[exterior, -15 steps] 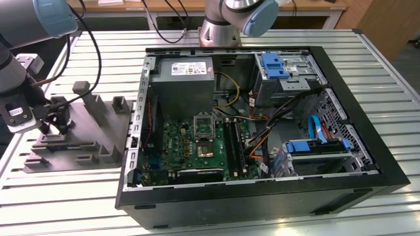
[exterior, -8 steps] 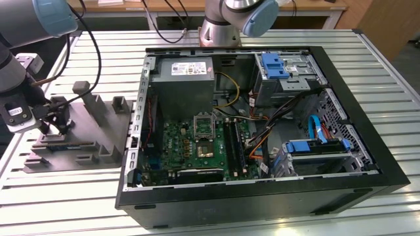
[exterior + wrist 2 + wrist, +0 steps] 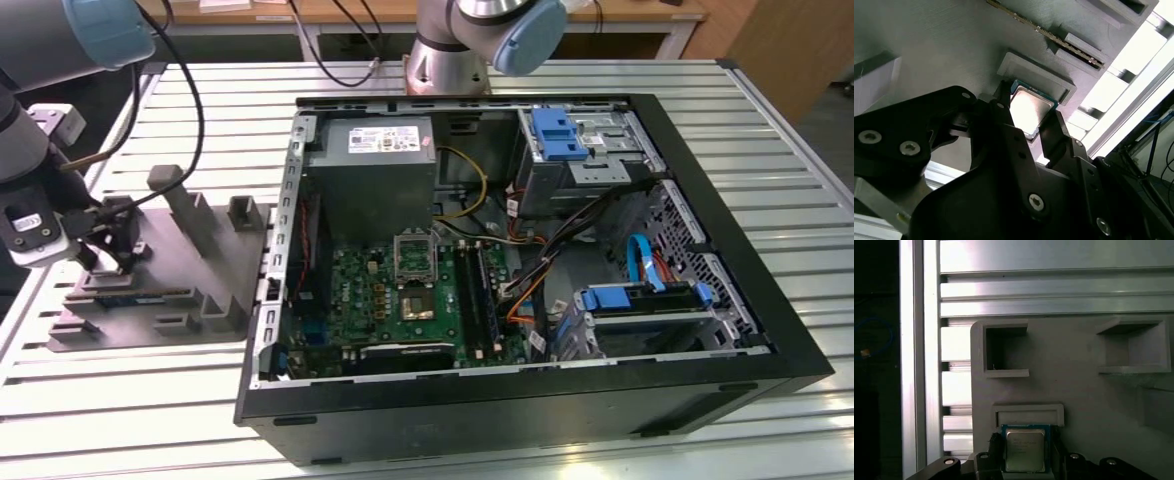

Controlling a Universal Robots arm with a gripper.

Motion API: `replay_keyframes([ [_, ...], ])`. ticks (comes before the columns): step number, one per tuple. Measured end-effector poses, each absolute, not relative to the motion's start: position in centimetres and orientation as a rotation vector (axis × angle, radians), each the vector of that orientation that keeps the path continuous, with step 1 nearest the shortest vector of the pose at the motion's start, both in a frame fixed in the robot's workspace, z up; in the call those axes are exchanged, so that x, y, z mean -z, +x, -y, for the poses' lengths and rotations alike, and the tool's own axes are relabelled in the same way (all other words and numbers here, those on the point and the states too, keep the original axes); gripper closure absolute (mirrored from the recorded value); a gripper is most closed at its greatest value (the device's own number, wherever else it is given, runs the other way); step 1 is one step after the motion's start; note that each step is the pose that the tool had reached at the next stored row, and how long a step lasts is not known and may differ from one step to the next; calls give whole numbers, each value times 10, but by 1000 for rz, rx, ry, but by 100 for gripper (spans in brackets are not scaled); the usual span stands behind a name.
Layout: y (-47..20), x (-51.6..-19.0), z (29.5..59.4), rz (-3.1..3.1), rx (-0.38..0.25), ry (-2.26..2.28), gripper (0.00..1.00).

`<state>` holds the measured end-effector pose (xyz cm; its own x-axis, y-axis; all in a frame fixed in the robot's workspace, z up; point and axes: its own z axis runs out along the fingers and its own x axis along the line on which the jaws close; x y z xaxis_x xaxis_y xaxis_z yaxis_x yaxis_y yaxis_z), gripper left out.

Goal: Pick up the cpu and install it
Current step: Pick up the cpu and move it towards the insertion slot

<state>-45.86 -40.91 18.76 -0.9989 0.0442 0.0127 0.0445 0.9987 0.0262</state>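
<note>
The cpu [image 3: 1029, 107] is a small square chip with a silvery top and a thin blue rim, and it lies between my gripper's two black fingers in both wrist views. The fingers press against two opposite edges of the cpu [image 3: 1025, 452], right beside its raised nest [image 3: 1027, 414] on the grey fixture plate [image 3: 200, 275]. In the exterior view my gripper [image 3: 114, 255] hangs low over that plate, at the exterior view's left, outside the computer case [image 3: 534, 400]. Inside the case, the black-framed socket [image 3: 416, 305] on the green motherboard stands uncovered, its load plate [image 3: 414, 250] swung up.
The fixture plate carries upright posts [image 3: 240, 212] and several other pockets [image 3: 1004, 352]. Cables run over the slatted table beside my arm. A grey power supply [image 3: 380, 165], drive bays with blue tabs [image 3: 558, 135] and loose wires [image 3: 561, 250] crowd the case around the socket.
</note>
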Motion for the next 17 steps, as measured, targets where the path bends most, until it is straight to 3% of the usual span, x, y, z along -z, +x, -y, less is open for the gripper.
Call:
replay_keyframes([
  [17, -459, -206, 409, 3128, 41, -69, 53],
])
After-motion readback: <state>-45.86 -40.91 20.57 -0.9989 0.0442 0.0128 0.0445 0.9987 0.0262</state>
